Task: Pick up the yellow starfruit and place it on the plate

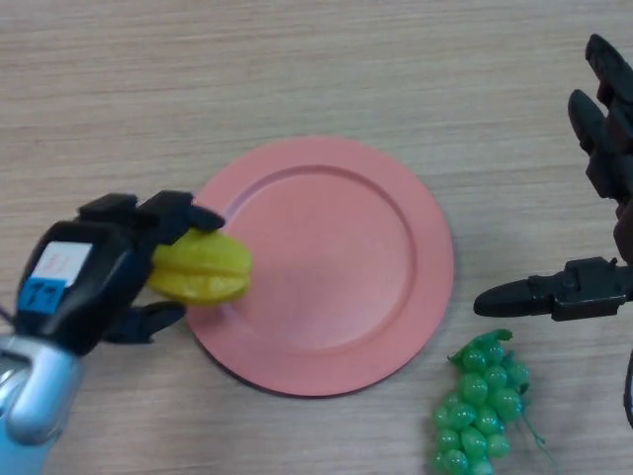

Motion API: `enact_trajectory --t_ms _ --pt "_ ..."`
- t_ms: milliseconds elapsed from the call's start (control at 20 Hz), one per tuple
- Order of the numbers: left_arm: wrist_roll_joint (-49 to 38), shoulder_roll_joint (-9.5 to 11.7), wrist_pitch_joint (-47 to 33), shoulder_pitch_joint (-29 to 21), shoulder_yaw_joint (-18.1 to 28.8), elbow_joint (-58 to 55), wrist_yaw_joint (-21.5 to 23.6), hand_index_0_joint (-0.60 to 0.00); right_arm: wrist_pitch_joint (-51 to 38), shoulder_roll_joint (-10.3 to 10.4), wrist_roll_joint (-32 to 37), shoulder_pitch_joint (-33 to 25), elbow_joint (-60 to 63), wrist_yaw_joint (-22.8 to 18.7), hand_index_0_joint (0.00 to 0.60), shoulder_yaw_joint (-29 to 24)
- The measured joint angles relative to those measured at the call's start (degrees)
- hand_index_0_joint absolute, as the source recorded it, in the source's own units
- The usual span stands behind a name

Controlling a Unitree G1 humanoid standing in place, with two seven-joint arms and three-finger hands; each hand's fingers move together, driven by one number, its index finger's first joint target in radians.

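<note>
Two black hands are in my head view. At the left, the left hand [94, 272] has its fingers and thumb curled around the yellow ridged starfruit [203, 269], which is over the left rim of the round pink plate [376, 247] on the wooden table [297, 69]. At the right, the right hand [593, 198] is spread open and holds nothing, just above the bunch of green plastic grapes [482, 406].

A robot test bench, seemingly: a bare wood-grain table [297, 59] carries only a pink plate [396, 327] and plastic grapes [483, 411]
</note>
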Motion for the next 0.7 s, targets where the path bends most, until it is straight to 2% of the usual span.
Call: enact_trajectory --t_ms 150,300,350,400,450,550,600,700 --pt "-1.64 -1.34 1.1 -0.4 -3.77 2.38 -0.44 -0.6 -0.18 0.0 0.0 -0.06 -0.01 -0.01 0.0 0.01" --pt "-1.05 -1.89 1.14 0.38 -3.89 2.34 -4.9 -0.6 -0.18 0.0 0.0 -0.07 -0.02 -0.01 0.0 -0.01" --pt "-1.37 -1.92 1.18 1.06 -3.91 2.09 -6.23 -0.448 -0.18 0.0 -0.01 -0.07 -0.01 -0.01 0.0 -0.02" --pt "-1.36 -1.93 1.29 1.17 -3.91 1.89 -6.37 -0.35 -0.19 0.0 0.0 -0.07 -0.01 -0.01 0.0 -0.01" --pt "-1.39 -2.01 2.35 1.24 -3.9 1.36 -6.76 -0.199 -0.19 0.0 0.0 -0.07 -0.01 -0.01 0.0 -0.01" --pt "-4.73 -2.63 7.79 1.58 -3.94 -1.23 -9.37 0.0 -0.2 0.0 0.0 -0.05 -0.02 -0.01 0.0 0.01" --pt "-5.18 -3.3 10.41 1.6 -3.94 -2.59 -10.03 0.0 -0.21 0.0 0.0 -0.06 -0.03 -0.01 0.0 0.03" --pt "-6.53 -3.61 10.74 1.48 -3.96 -3.16 -10.03 0.0 -0.25 0.0 0.0 -0.05 -0.02 -0.01 0.0 0.06"
